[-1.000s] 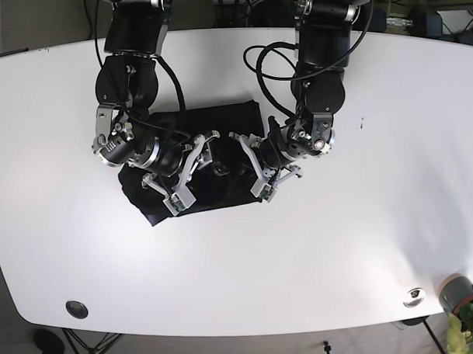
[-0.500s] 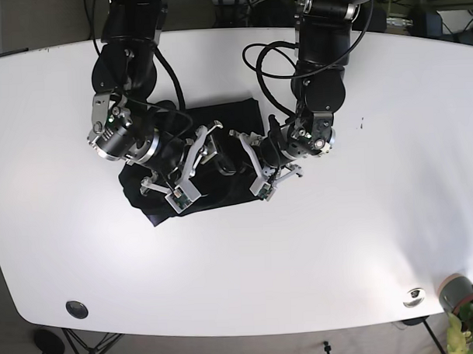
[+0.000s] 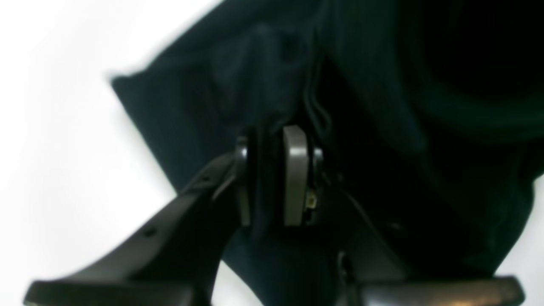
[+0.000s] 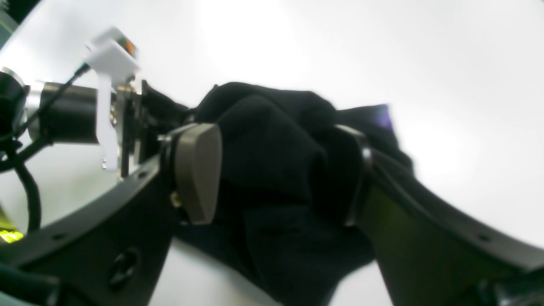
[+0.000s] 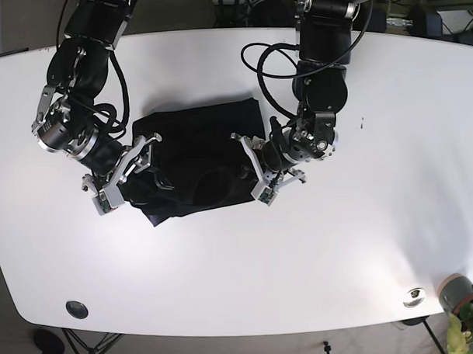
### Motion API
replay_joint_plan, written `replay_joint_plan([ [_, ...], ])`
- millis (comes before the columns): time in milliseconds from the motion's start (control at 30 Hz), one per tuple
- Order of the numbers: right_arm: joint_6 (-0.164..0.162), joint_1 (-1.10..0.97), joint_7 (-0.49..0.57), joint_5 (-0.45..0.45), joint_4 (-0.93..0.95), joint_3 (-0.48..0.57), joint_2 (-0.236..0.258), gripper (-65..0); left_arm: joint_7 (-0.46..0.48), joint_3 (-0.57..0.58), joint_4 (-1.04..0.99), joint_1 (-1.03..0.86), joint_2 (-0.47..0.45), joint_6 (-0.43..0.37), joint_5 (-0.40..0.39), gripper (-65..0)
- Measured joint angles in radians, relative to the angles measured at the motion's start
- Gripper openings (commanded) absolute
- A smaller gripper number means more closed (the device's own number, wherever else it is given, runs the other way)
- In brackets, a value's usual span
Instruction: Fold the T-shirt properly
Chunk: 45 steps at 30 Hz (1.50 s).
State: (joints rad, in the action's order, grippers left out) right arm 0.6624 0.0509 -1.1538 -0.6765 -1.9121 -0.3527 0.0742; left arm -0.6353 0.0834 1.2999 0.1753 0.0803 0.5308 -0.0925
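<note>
With the black shirt (image 5: 193,159) bunched at table (image 5: 379,250) centre, the left gripper (image 3: 267,178) pinches its 3 o'clock edge between narrow jaws while the right gripper (image 4: 272,178), jaws wide and empty above the 9 o'clock side, should grip and draw evenly to avoid twisting the fold.

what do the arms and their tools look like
Both arms are black with rounded joint housings, silver metal rings near the wrists and loose black cables. The left tool and right tool have black finger frames with grey-tan pads. White printed brackets sit at the wrists.
</note>
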Motion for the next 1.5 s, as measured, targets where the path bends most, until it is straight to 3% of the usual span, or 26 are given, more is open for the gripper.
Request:
replay_joint_plan([
  [133,0.000,0.000,-0.002,-0.063,0.082,0.008,0.018,-26.5,0.001,0.000,0.037,-0.001,-0.003,0.000,-0.072,-56.5],
  [367,-0.002,0.081,-0.001,-0.089,0.177,0.011,0.048,-11.9,0.002,0.006,0.156,-0.021,-0.059,0.000,-0.154,-56.5],
  [600,0.000,0.132,-0.002,-0.090,0.266,0.014,0.064,-12.0,-0.014,0.003,0.174,-0.095,-0.148,0.000,-0.188,-56.5],
  [867,-0.001,0.132,-0.002,-0.084,0.350,0.076,0.072,-14.6,0.001,0.006,0.137,-0.114,-0.158,-0.003,-0.220,-56.5],
  [1067,-0.001,0.122,0.003,-0.091,0.350,0.146,0.063,-23.5,0.002,0.008,0.079,-0.127,-0.158,0.000,-0.221,-56.5],
  [1267,-0.008,0.108,-0.001,-0.079,0.351,0.136,0.055,-40.7,0.048,0.008,0.011,-0.113,-0.153,0.001,-0.247,-56.4],
  [1433,-0.008,0.105,0.008,-0.091,0.351,0.142,0.039,-59.6,0.056,0.008,-0.016,-0.097,-0.153,0.008,-0.257,-56.4],
  [1500,-0.007,0.088,0.010,-0.091,0.348,0.142,0.040,-63.1,0.049,0.008,-0.018,-0.092,-0.153,0.008,-0.255,-56.4],
])
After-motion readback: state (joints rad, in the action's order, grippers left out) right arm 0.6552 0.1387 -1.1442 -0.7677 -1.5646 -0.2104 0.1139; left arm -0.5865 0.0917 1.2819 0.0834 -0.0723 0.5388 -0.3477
